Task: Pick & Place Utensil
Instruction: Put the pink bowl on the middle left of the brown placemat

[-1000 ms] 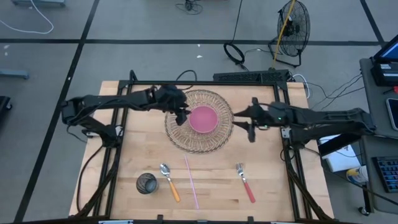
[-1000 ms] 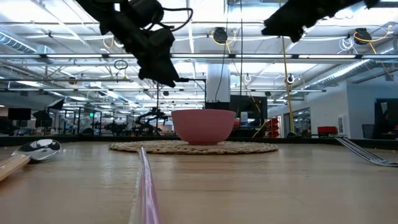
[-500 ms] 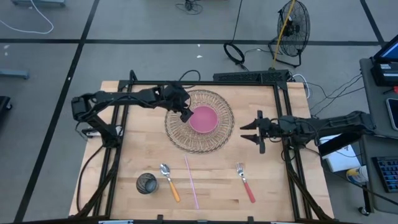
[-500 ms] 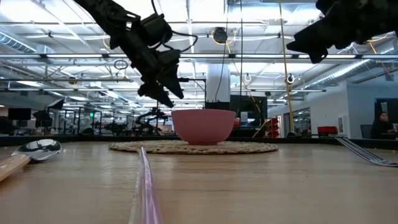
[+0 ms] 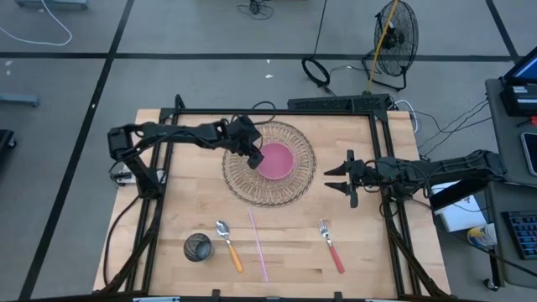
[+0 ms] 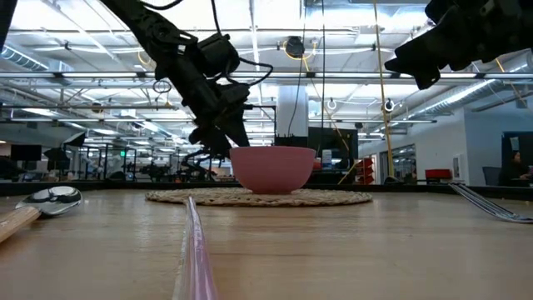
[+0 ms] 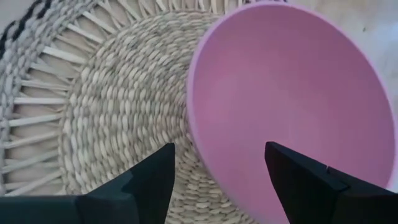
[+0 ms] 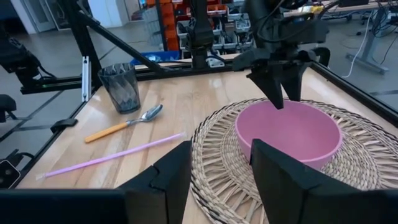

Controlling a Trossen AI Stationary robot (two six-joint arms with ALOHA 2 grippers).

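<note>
The fork [image 5: 330, 245] lies on the desk [image 5: 369, 252], near its front edge, well apart from my right hand [image 5: 338, 177], partly open beside the woven mat [image 5: 239, 186]. Low view: my left hand [image 6: 218, 140] hangs at the pink bowl's [image 6: 271, 169] rim. Left wrist view: its fingers [image 7: 152, 177] spread over that rim.

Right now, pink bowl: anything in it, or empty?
Empty. The left wrist view shows the pink bowl's bare interior, and the high view shows nothing inside. The left gripper, fingers open, holds nothing over its rim.
</note>
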